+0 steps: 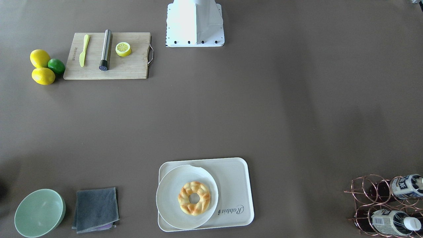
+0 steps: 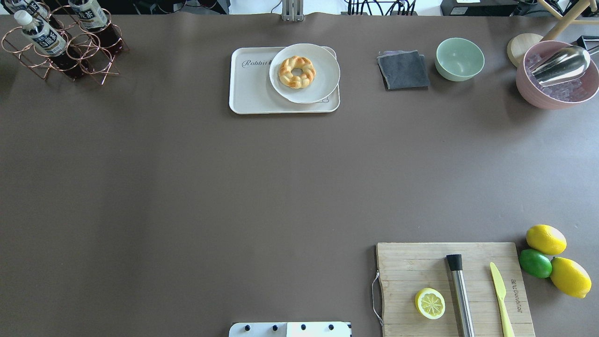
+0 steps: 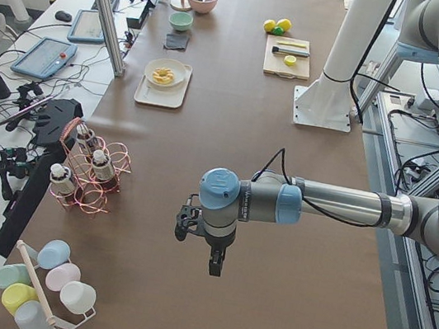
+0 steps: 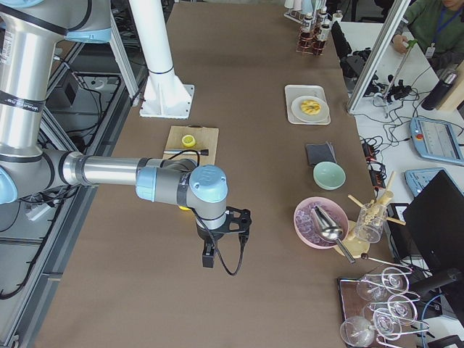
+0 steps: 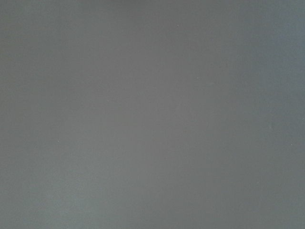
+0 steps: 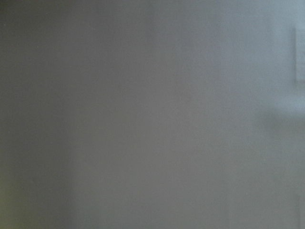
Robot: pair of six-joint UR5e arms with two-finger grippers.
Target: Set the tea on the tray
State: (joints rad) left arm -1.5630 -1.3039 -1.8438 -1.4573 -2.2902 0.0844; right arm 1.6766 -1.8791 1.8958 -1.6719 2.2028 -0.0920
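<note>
The tea bottle (image 1: 406, 186), with its black-and-white label, lies tilted in a copper wire rack (image 1: 365, 185) at the far left corner, and also shows in the overhead view (image 2: 44, 40). The cream tray (image 1: 233, 178) with "Rabbit" lettering (image 2: 248, 89) holds a round white plate (image 2: 323, 75) with a doughnut. My left gripper (image 3: 215, 262) hangs over bare table near the rack. My right gripper (image 4: 208, 259) hangs over bare table at the right end. Each shows only in a side view, so I cannot tell if it is open or shut. Both wrist views show blurred table only.
A paler-labelled bottle (image 2: 91, 14) shares the rack. A wooden cutting board (image 2: 407, 262) carries a lemon half, a metal cylinder and a yellow knife, with lemons and a lime (image 2: 536, 263) beside it. A grey cloth (image 2: 403, 70), a green bowl (image 2: 460, 58) and a pink ice bowl (image 2: 557, 75) line the far edge.
</note>
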